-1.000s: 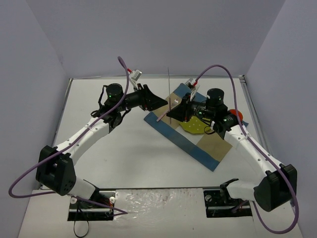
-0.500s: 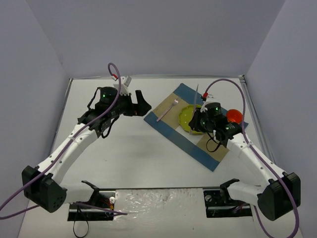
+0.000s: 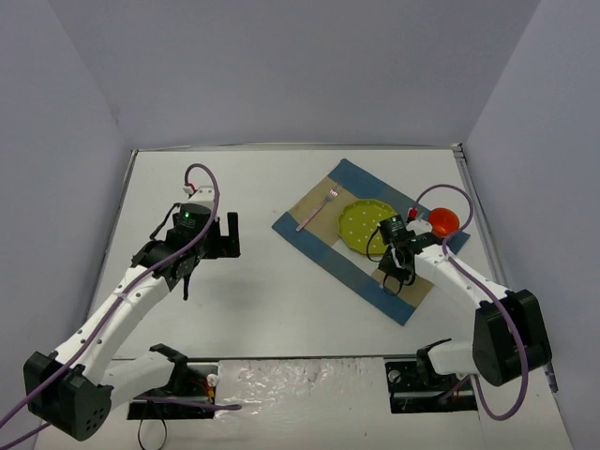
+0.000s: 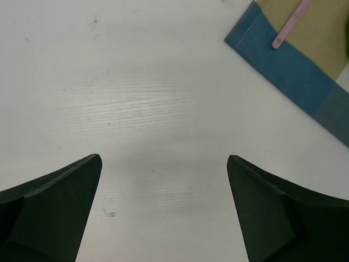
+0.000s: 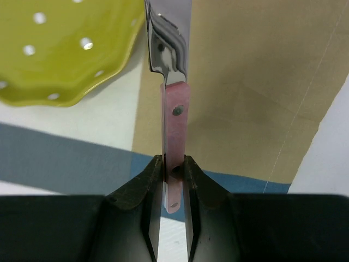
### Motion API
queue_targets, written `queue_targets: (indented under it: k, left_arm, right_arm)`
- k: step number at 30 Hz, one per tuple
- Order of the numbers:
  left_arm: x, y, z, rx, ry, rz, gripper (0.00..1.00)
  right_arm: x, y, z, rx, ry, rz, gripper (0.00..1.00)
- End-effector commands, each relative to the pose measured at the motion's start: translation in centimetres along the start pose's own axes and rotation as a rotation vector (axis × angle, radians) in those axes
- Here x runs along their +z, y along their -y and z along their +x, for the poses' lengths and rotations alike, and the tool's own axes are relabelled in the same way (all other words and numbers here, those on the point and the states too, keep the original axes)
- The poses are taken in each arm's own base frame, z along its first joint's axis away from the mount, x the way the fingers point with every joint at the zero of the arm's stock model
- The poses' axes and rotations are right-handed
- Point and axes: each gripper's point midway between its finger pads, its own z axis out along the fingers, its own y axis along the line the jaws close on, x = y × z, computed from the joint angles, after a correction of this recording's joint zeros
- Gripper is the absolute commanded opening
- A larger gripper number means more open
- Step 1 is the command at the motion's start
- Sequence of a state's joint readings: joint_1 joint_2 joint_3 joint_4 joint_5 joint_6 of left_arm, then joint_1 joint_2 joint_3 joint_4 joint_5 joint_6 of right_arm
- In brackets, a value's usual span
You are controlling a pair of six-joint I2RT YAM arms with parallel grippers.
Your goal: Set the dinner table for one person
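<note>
The plain white dinner table, walled in pale lavender, carries a blue-and-tan checked cloth placemat lying askew in the right half of the top view. On it sit a yellow-green scalloped plate with white dots and, toward its upper-left end, a pink-handled fork. A red-orange round dish stands on the mat's right corner, partly over its edge.

A second ago the left gripper hovered at the mat's left corner by the fork. It has since drawn back to the left and now hangs over bare tabletop, well apart from the mat, with its jaws spread wide and nothing between them. The fork appears to be set.

Meanwhile the right gripper has swung from the centre to the lower right of the plate. It is pinching the pink handle of a steel knife, held on edge low over a tan patch of the placemat. Laying the knife flat beside the plate looks like the step in hand.
</note>
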State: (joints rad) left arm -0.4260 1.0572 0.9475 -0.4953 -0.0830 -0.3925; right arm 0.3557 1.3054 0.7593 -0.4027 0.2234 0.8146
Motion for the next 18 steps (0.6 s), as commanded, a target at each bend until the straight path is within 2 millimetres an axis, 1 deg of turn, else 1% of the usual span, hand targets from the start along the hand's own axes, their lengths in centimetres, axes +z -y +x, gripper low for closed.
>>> queue_targets:
  k: [1, 4, 8, 11, 12, 15, 18]
  left_arm:
    - [-0.5, -1.3, -1.2, 0.016, 0.067, -0.041, 0.97]
    - [-0.3, -1.5, -1.1, 0.025, 0.067, -0.050, 0.97]
    - [0.1, -1.7, -0.6, 0.029, 0.060, -0.058, 0.97]
    - [0.2, -1.6, -0.7, 0.029, 0.060, -0.053, 0.97]
    - [0.2, -1.6, -0.8, 0.030, 0.063, -0.052, 0.97]
    - [0.3, -1.6, -0.7, 0.031, 0.059, -0.054, 0.97]
    - [0.3, -1.6, -0.7, 0.029, 0.058, -0.054, 0.97]
  right_arm:
    - [1.7, 2.3, -0.2, 0.110, 0.013, 0.138, 0.00]
    - [2.7, 3.7, -0.2, 0.125, -0.018, 0.191, 0.00]
    - [3.7, 4.9, -0.5, 0.136, -0.046, 0.235, 0.00]
    - [3.9, 5.3, -0.8, 0.142, -0.047, 0.253, 0.00]
    - [4.2, 5.5, -0.6, 0.132, -0.056, 0.264, 0.00]
    - [4.4, 4.9, -0.1, 0.123, -0.081, 0.252, 0.00]
    - [3.8, 3.7, 0.0, 0.119, -0.062, 0.224, 0.00]
